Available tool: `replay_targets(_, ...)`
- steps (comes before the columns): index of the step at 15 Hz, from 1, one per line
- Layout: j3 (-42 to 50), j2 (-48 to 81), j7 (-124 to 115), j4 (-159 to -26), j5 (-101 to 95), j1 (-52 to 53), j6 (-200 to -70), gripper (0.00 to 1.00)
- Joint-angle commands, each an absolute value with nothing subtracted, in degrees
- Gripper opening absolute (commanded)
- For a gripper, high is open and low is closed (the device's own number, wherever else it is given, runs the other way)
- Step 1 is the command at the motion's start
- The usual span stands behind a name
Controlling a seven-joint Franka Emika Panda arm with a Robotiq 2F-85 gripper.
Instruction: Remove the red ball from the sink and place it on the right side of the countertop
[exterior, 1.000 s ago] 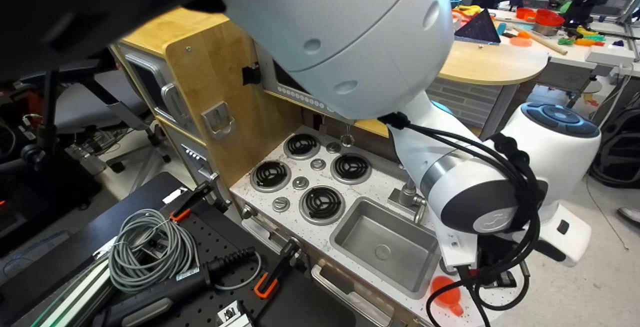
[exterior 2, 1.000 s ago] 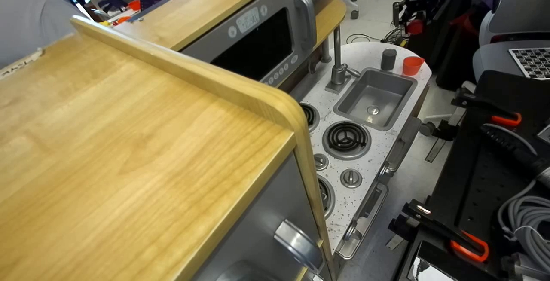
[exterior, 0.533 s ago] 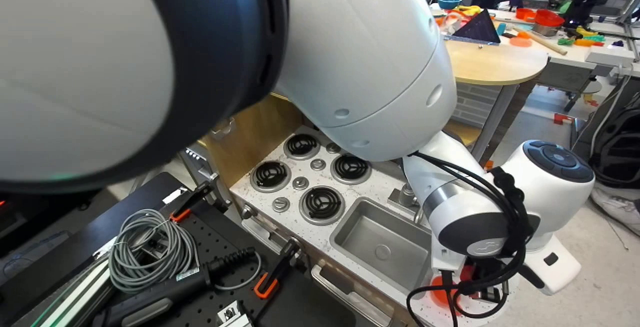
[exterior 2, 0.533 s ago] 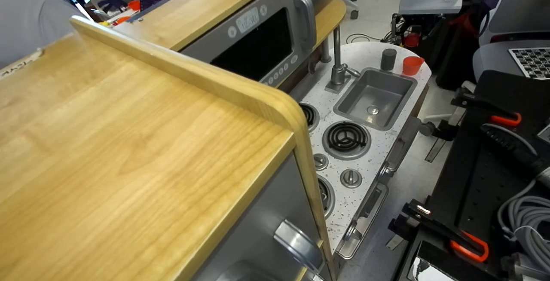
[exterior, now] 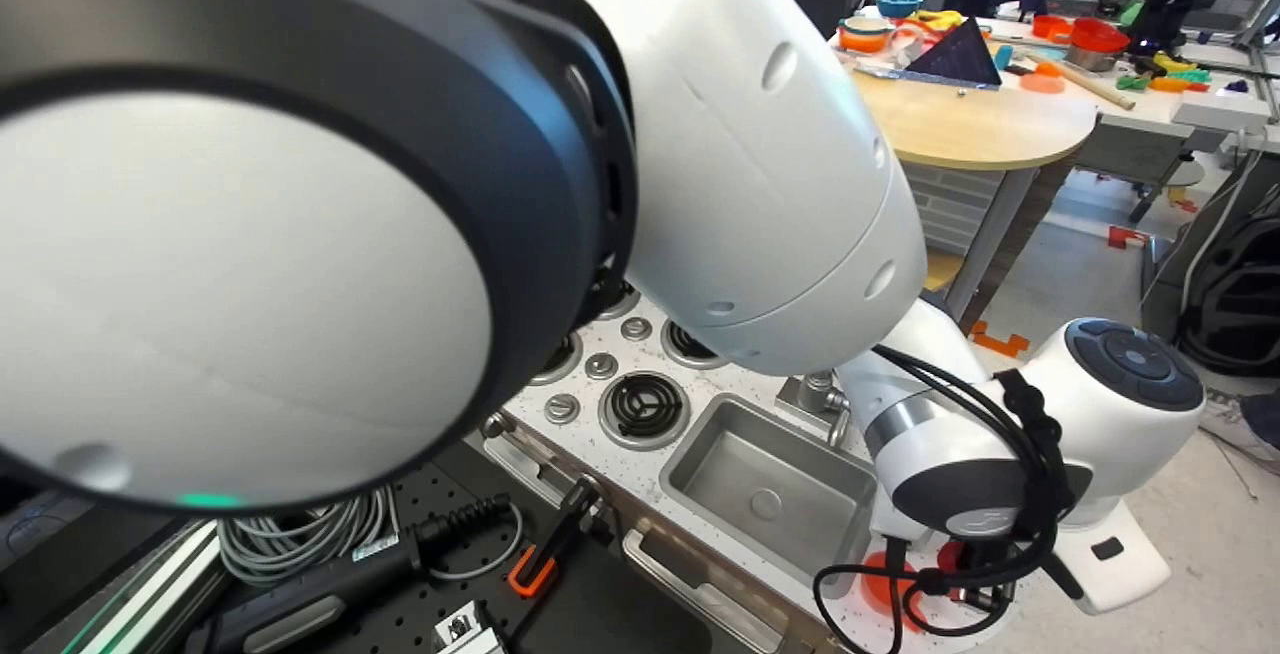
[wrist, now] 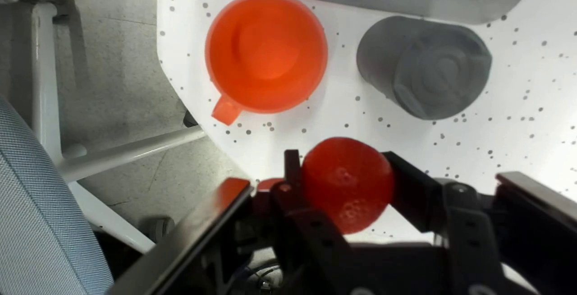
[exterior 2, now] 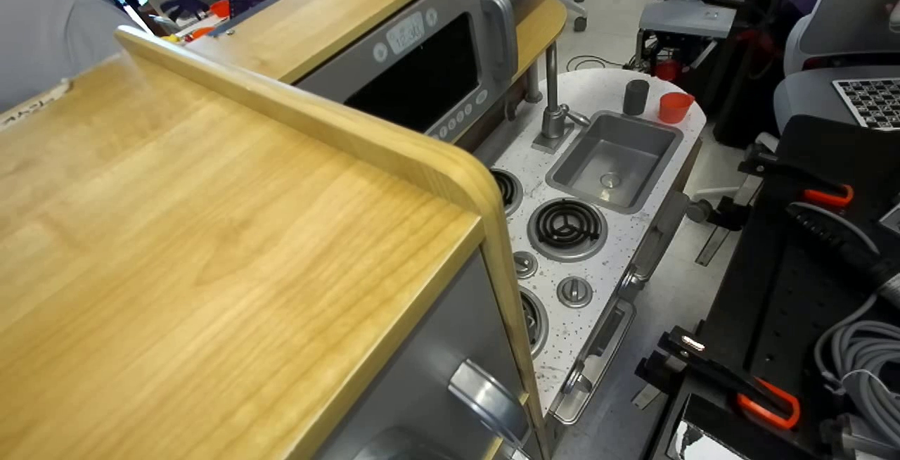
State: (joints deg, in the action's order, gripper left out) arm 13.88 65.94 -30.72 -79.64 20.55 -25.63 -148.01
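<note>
The red ball (wrist: 346, 186) sits between the two black fingers of my gripper (wrist: 345, 173) in the wrist view, touched on both sides. It is held above the white speckled countertop (wrist: 518, 119), near its rounded end beyond the sink. In an exterior view, the ball (exterior 2: 666, 70) shows small and partly hidden below the white hand, past the countertop's edge line. In an exterior view, a red patch of the ball (exterior: 950, 556) shows behind cables. The grey sink (exterior 2: 636, 140) holds nothing that I can see. Its rim (wrist: 392, 4) crosses the top of the wrist view.
An orange cup (wrist: 270, 51) and a dark grey cup (wrist: 432, 67) stand on the countertop beside the sink, close to the ball. The faucet (exterior 2: 554, 121) rises behind the sink. A chair (wrist: 40, 205) stands past the countertop's edge.
The arm has swung, and the hand has moved lower and inward over the countertop's end. The ball has travelled with the gripper, staying held. The cups and sink have not moved.
</note>
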Motion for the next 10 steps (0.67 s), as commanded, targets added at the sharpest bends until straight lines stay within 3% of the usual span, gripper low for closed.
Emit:
replay_targets(1, 13.46, 70.13, -32.19, -73.58, 22.26, -27.41, -146.88, 0.22)
replay_targets(10, 14.22, 78.42, -33.64, -65.53, 20.46, -27.11, -146.0, 0.22)
